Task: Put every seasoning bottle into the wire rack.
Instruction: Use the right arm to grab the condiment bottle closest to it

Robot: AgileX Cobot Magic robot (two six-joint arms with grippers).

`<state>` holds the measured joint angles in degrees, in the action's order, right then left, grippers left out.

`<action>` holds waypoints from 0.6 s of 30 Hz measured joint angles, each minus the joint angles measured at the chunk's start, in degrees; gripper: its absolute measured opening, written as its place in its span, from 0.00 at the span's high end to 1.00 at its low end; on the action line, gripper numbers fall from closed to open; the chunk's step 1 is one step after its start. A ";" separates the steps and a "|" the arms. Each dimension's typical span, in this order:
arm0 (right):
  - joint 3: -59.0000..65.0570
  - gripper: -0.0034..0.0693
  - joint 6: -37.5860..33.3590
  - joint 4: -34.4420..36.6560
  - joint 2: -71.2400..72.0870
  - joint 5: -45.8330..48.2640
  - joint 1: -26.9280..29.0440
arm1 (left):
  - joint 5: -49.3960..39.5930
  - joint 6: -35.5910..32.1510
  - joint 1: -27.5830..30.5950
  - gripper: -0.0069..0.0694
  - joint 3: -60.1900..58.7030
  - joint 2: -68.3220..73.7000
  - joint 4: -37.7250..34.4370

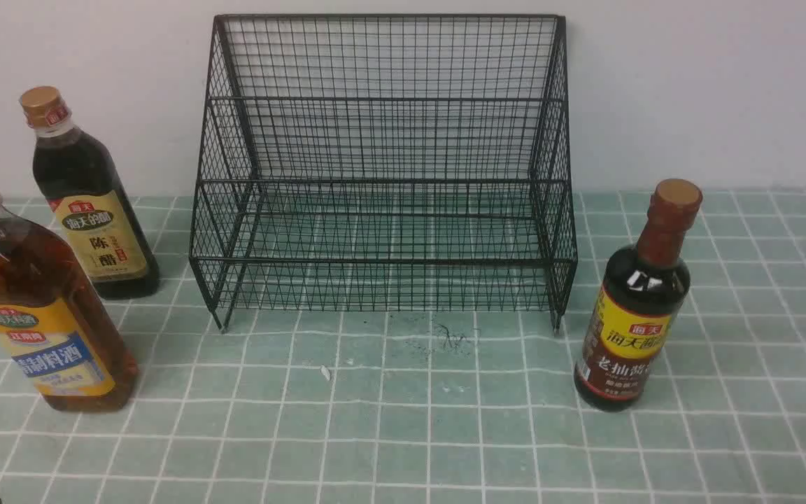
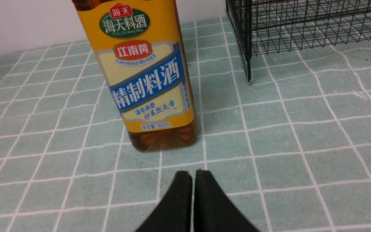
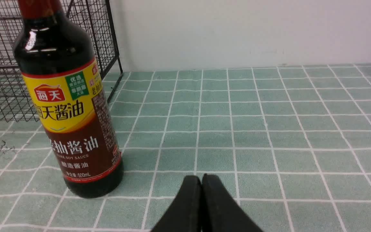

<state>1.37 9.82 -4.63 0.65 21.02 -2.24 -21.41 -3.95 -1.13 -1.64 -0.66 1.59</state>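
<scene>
The black wire rack (image 1: 382, 168) stands empty at the back centre against the wall. The amber bottle with the yellow-blue label (image 1: 32, 308) stands at the front left; it also shows in the left wrist view (image 2: 143, 74). The dark bottle with the beige label and gold cap (image 1: 92, 203) stands behind it. The dark bottle with the yellow-brown label and brown neck (image 1: 637, 308) stands right of the rack and shows in the right wrist view (image 3: 69, 106). My left gripper (image 2: 193, 175) is shut and empty, just short of the amber bottle. My right gripper (image 3: 201, 180) is shut and empty, beside the brown-necked bottle.
The table carries a green checked cloth (image 1: 417, 420). A white wall (image 1: 711, 91) stands directly behind the rack. A dark smudge (image 1: 448, 339) and a small white scrap (image 1: 325, 372) lie in front of the rack. The rack's corner shows in the left wrist view (image 2: 248, 42).
</scene>
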 joint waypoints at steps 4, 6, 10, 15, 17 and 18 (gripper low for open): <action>0.00 0.97 0.00 0.00 0.00 0.00 0.00 | 0.00 0.00 0.00 0.92 0.00 0.00 0.00; 0.00 0.97 0.00 0.00 0.00 0.00 0.00 | 0.00 0.00 0.00 0.92 0.00 0.00 0.00; 0.00 0.97 -0.41 0.00 0.00 0.00 0.00 | 0.00 0.00 0.00 0.92 0.00 0.00 0.00; 0.00 0.97 -0.88 0.00 0.00 0.00 0.00 | 0.00 0.00 0.00 0.92 0.00 0.00 0.00; 0.00 0.97 -0.88 0.00 0.00 0.00 0.00 | 0.00 0.00 0.00 0.92 0.00 0.00 0.00; 0.00 0.97 -0.92 0.00 0.00 0.00 0.00 | 0.00 0.00 0.00 0.92 0.00 0.00 0.00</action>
<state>1.37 8.90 -4.63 0.65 21.02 -2.24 -21.41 -3.95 -1.13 -1.64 -0.66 1.59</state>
